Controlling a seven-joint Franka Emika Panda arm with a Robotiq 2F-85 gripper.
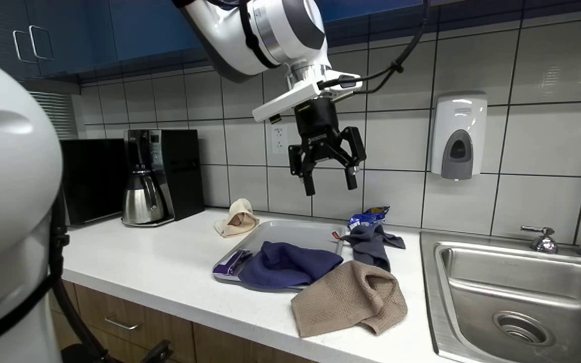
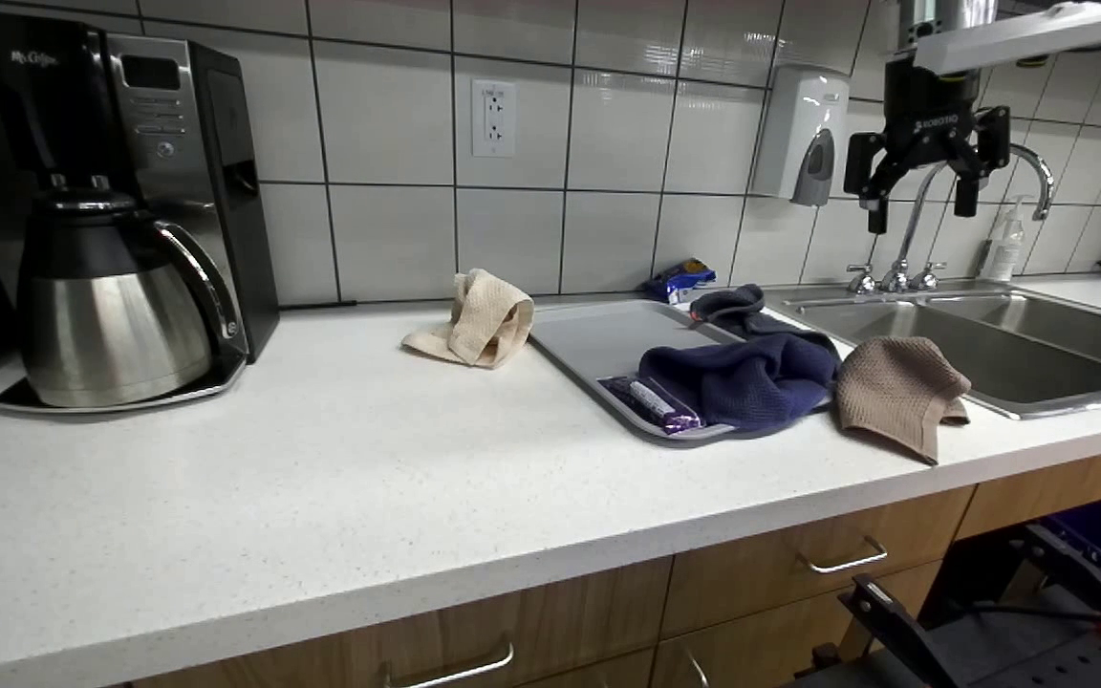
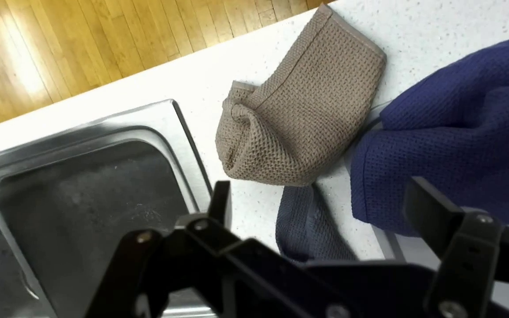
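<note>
My gripper (image 1: pixel 331 187) hangs open in the air above the counter, nothing between its fingers. Below it in the wrist view lie a crumpled brown towel (image 3: pixel 312 106), a purple-blue towel (image 3: pixel 453 132) and part of a dark grey cloth (image 3: pixel 305 225); none is touched. The purple-blue towel rests partly on a grey tray (image 1: pixel 295 231), beside a purple wrapped bar (image 2: pixel 651 401). The brown towel lies near the counter's front edge, by the sink. Behind the tray is a shiny blue packet (image 1: pixel 369 217), and a beige cloth (image 1: pixel 239 219) sits at the tray's far corner.
A steel sink (image 1: pixel 437 302) with a faucet (image 2: pixel 914 225) is set into the counter. On the tiled wall hangs a soap dispenser (image 1: pixel 459 136). A coffee maker (image 2: pixel 120 229) with a steel carafe stands at the opposite end. Blue cabinets (image 1: pixel 154 30) overhang the counter.
</note>
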